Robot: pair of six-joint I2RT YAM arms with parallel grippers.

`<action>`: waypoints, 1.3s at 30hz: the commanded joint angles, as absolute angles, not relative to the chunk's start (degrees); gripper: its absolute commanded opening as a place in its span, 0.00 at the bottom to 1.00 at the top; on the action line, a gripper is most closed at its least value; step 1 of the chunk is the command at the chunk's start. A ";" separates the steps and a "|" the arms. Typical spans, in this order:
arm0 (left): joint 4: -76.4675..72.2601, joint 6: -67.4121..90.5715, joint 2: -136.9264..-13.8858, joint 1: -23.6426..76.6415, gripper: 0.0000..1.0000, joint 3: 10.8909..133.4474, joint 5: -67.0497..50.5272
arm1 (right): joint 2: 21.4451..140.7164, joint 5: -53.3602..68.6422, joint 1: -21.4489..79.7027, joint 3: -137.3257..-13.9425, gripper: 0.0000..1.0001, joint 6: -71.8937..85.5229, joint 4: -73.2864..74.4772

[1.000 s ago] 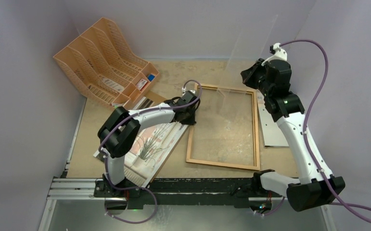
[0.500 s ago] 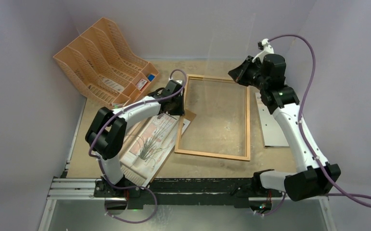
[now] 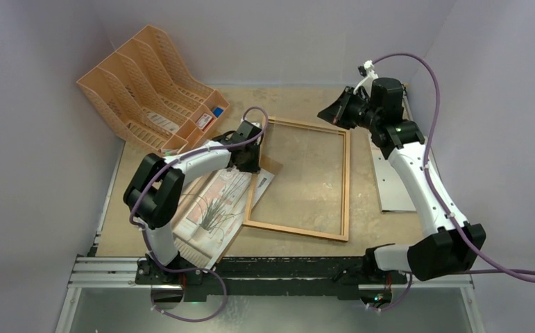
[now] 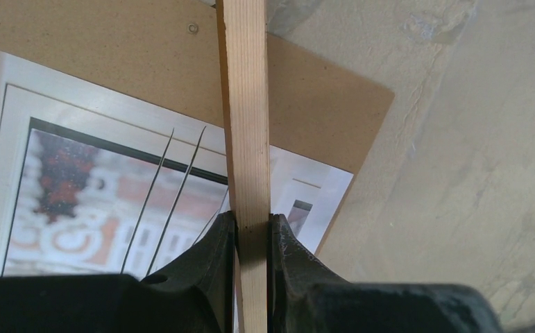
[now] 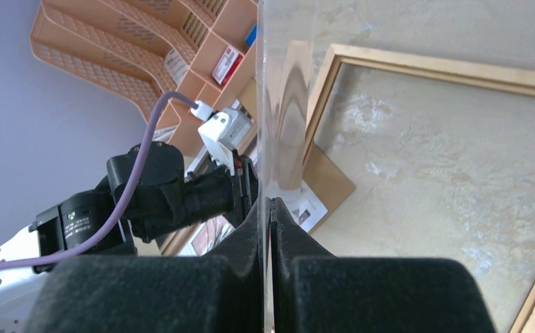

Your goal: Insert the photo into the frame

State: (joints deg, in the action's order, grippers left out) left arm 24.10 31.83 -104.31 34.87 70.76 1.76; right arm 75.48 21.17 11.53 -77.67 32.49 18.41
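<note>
The frame (image 3: 295, 230), thin brown wood, lies tilted on the table with its left rail over the pile at the left. My left gripper (image 3: 252, 159) is shut on that left rail (image 4: 243, 104), its fingertips (image 4: 252, 220) pinching the wood from both sides. The photo (image 3: 216, 205), a grassy plant print, lies face up under the rail (image 4: 98, 187) on a brown backing board (image 4: 112, 48). Above the frame's far right corner, my right gripper (image 3: 328, 112) is shut on the edge of a clear pane (image 5: 282, 104), held upright between its fingers (image 5: 270, 202).
An orange-tan file rack (image 3: 146, 90) stands at the far left corner. A pale grey-white sheet (image 3: 393, 184) lies flat at the right, beside the frame. Walls close in on the left, back and right.
The frame has slid left and turned, its left rail now over the photo pile, drawn by my left gripper. My right arm has swung left with the clear pane.
</note>
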 commanded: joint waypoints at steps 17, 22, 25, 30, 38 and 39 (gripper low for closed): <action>19.27 35.57 -90.71 33.73 0.50 65.13 7.53 | 74.31 36.57 10.90 -68.81 0.00 40.63 17.44; 18.30 36.28 -89.54 33.59 0.48 63.01 11.27 | 73.75 40.26 10.90 -66.14 0.00 45.26 15.45; 17.32 36.92 -90.04 33.47 0.46 61.73 12.15 | 73.69 41.20 10.90 -65.56 0.00 47.01 14.50; 16.19 39.60 -89.43 33.32 0.44 58.78 20.43 | 74.61 40.50 10.90 -63.00 0.00 48.22 13.09; 13.48 41.05 -88.49 33.31 0.44 55.37 23.32 | 76.97 38.07 10.74 -56.87 0.00 48.05 8.17; 13.41 41.04 -88.76 33.31 0.44 55.31 23.11 | 76.80 37.21 10.68 -56.14 0.00 48.03 7.32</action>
State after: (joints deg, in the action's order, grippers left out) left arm 16.73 39.79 -90.32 33.74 55.55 20.80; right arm 77.10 38.33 11.16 -58.48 46.83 12.23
